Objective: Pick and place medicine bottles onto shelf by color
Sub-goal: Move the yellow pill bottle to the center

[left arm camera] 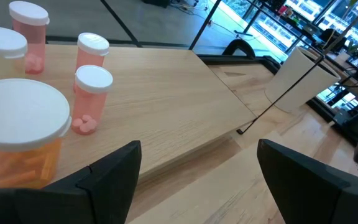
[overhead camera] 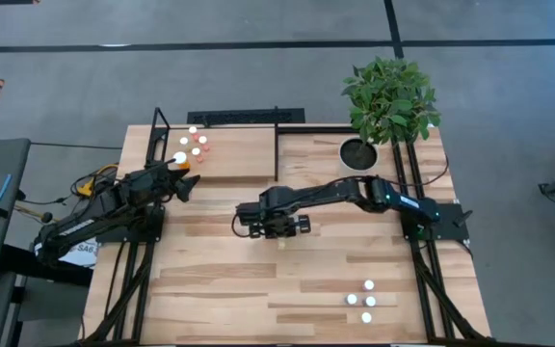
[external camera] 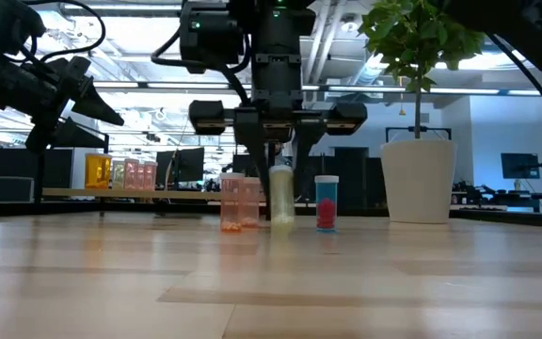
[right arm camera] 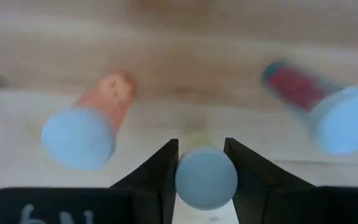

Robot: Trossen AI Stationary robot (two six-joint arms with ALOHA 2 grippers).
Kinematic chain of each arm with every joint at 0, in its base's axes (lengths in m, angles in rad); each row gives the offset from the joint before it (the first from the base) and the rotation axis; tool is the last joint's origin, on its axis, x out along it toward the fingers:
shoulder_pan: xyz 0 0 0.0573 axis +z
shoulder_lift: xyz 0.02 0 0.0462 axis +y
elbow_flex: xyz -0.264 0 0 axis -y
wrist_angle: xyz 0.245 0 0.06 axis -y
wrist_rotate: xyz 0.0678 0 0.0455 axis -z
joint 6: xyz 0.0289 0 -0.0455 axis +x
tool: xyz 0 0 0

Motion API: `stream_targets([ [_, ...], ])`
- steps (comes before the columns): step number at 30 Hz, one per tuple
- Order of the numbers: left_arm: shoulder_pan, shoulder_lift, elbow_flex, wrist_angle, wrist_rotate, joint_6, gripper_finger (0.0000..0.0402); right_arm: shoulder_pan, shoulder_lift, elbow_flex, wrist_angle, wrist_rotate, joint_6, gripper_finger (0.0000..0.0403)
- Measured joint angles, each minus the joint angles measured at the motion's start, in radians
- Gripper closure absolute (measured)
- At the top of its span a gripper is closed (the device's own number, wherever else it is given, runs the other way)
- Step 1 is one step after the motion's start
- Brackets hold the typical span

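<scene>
Right gripper (right arm camera: 201,163): closed on the white cap of a pale yellowish bottle (right arm camera: 206,177), one finger on each side of the cap. In the low view this gripper (external camera: 276,155) hangs from above at mid-bench, and the yellowish bottle (external camera: 281,195) stands upright between its fingers; whether its base touches the bench (external camera: 271,282) cannot be told. In the high view the right gripper (overhead camera: 279,227) lies near the bench centre, with the arm reaching in from the right edge.

Flanking bottles: an orange bottle (external camera: 238,201) stands just beside the held one on one side and a white-capped blue bottle with red contents (external camera: 326,202) on the other; both are upright. The right wrist view shows the same pair, orange bottle (right arm camera: 89,127) and red bottle (right arm camera: 322,112), apart from the fingers.

Left gripper (overhead camera: 183,185): jaws wide apart and empty, raised near the shelf (overhead camera: 249,149) at the far left of the bench. Its wrist view shows both fingers (left arm camera: 114,174) spread, with a large orange bottle (left arm camera: 20,140) close in front and smaller pink bottles (left arm camera: 89,99) behind it, all upright on the shelf board.

Other items: four white-capped bottles (overhead camera: 366,301) stand grouped near the front right of the bench. A plant (overhead camera: 390,98) in a white pot (external camera: 419,179) stands at the far right corner.
</scene>
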Motion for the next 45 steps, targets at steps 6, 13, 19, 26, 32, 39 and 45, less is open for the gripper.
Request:
stream_targets([
  [6,0.0,0.0,0.0,0.0,0.0,0.0,0.0093,-0.001,-0.003,0.039,-0.046,0.067,0.012,0.0263],
  [13,0.0,0.0,0.0,0.0,0.0,0.0,0.0093,0.026,-0.002,0.066,-0.062,0.196,0.113,0.0259],
  [19,0.0,0.0,0.0,0.0,0.0,0.0,0.0093,0.056,-0.002,0.065,-0.065,0.278,0.175,0.025],
  [26,0.0,0.0,0.0,0.0,0.0,0.0,0.0093,0.068,-0.002,0.065,-0.048,0.303,0.202,0.0248],
  [32,0.0,0.0,0.0,0.0,0.0,0.0,0.0093,0.072,0.0,0.043,-0.021,0.302,0.202,0.0245],
  [39,0.0,0.0,0.0,0.0,0.0,0.0,0.0093,0.072,0.0,0.03,-0.003,0.283,0.194,0.0243],
  [45,0.0,0.0,0.0,0.0,0.0,0.0,0.0093,0.064,0.0,0.03,-0.005,0.281,0.186,0.0241],
])
